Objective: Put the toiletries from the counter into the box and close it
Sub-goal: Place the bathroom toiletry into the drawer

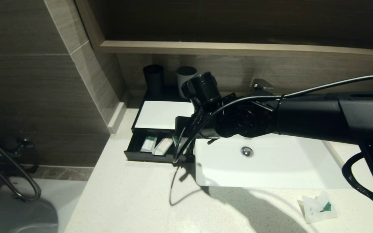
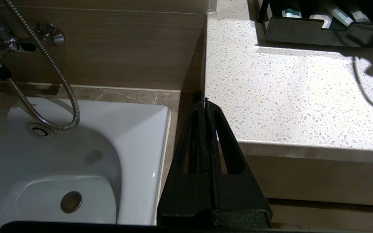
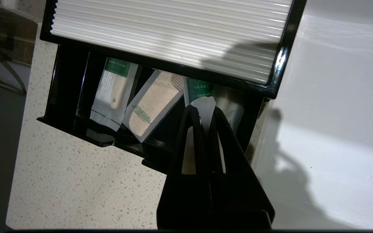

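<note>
Right wrist view shows my right gripper pinched tight on the end of a clear-and-white packet, holding it over the box's open drawer, at the end nearest the white basin. Two more packets already lie in that drawer — one with a green band and a wider one tilted beside it — and behind my fingertips I see another green-printed packet tucked under the ribbed white panel.

From the head view, my right arm reaches across the basin to the box, which sits on the counter in front of a black cup and a grey cup. One squarish packet with a green mark lies on the counter near the front right corner — well apart from the box.

My left gripper hangs shut and empty beside the counter's edge, above the bathtub.
</note>
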`<state>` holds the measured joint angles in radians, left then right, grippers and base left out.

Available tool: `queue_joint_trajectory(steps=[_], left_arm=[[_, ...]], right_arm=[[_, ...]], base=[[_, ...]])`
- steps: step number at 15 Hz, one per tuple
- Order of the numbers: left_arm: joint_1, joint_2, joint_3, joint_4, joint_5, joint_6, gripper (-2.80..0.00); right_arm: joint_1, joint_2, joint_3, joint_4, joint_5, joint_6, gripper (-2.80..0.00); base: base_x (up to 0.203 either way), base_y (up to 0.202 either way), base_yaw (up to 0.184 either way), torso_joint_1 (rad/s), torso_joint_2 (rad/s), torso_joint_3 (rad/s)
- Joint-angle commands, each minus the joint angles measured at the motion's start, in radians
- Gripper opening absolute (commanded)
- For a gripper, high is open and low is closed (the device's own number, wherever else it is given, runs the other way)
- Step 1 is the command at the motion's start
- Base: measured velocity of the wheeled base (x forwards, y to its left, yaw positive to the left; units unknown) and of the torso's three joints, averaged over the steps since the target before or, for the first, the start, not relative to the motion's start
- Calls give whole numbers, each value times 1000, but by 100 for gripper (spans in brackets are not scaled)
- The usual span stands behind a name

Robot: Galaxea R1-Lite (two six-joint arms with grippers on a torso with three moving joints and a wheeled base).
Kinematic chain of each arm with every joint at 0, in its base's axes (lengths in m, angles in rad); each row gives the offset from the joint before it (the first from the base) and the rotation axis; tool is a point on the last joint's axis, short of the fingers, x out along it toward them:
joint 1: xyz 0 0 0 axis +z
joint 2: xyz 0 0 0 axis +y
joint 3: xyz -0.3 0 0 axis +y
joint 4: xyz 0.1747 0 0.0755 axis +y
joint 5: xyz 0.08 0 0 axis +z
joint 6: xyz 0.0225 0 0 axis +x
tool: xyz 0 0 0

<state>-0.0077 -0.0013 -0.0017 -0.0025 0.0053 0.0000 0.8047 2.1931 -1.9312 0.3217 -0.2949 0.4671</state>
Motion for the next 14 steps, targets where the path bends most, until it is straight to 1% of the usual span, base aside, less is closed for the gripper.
queue_joint_trajectory(steps=[1,3,8,11,14], left_arm=[[0,0,0,-1,1,0,-280],[0,0,0,-1,1,0,-280],[0,1,0,-1,1,0,-280],[0,0,0,-1,1,0,-280],[0,0,0,-1,1,0,-280]], right_arm=[[4,22,-8,-17,2,-16,-280],[5,32,-8,-91,5,-21,-280],[34,46,-8,-153,7,-83,-280],[45,76,-6,-241,8,-110,-280],[51,121,-6,-289,7,-133,-280]], base=[[0,0,0,0,0,0],[0,0,0,0,0,0],[0,0,0,0,0,0],[0,0,0,0,0,0],[0,0,0,0,0,0]])
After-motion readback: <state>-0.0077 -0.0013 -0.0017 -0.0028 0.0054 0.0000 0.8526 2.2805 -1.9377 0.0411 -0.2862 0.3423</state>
